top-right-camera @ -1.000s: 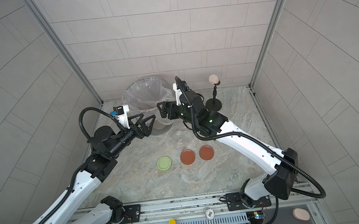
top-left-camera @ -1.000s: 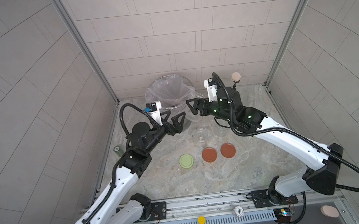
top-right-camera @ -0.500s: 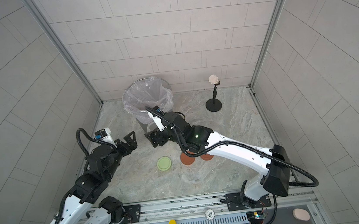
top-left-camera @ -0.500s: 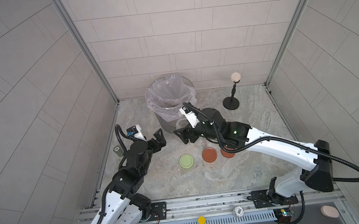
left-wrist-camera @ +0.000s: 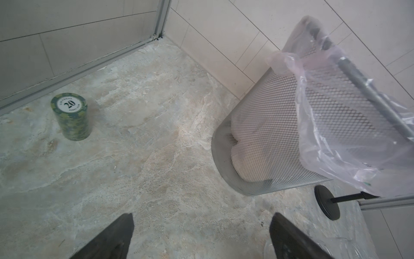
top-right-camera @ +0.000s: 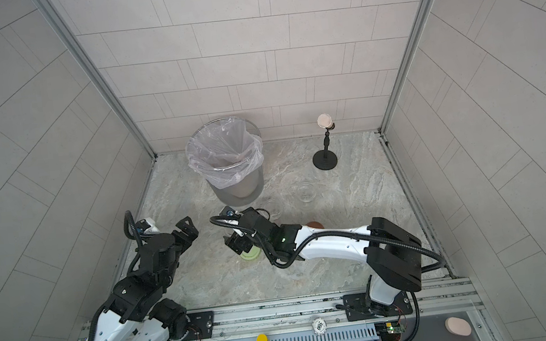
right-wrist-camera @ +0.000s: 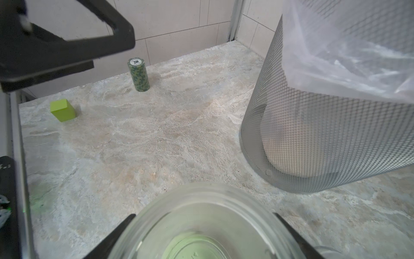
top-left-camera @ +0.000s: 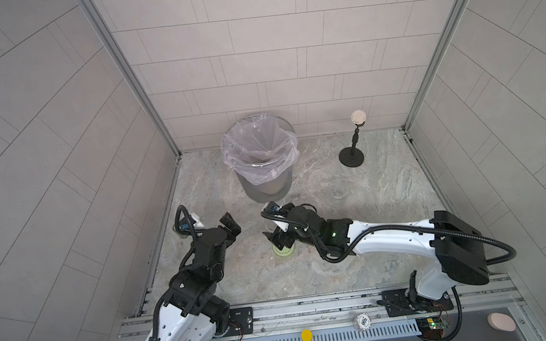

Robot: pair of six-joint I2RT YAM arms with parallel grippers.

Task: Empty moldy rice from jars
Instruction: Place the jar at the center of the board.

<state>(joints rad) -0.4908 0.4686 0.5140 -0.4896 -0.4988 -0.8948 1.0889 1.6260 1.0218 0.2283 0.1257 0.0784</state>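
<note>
Held jar: We see a clear glass jar, lidless and empty, clamped between the fingers of the right claw. It hangs just over the pale green lid, whose colour shows through the glass.
Left claw: The left claw has its fingers apart with nothing between them, over bare desk near the left wall.
Bin: The grey mesh bin with its clear liner stands at the back. A pale mass that we take for the moldy rice lies at its bottom and shows through the mesh.
Other jars: To the right of the bin, a second jar stands in the open and a third jar sits just beside the right arm. Both are lidless and look empty.
Hidden or unclear: One rust-red lid peeks out from behind the right arm. In both top views the held jar is hard to pick out against the claw. We cannot make out single grains in the bin. The poker-chip stack and the green cube show only in the wrist views.
Change: One second ago both claws were up at the bin's rim. Half a second ago the right claw was by the bin's foot and two rust-red lids lay in plain sight. Now it is over the green lid, and its arm covers them almost wholly.
</note>
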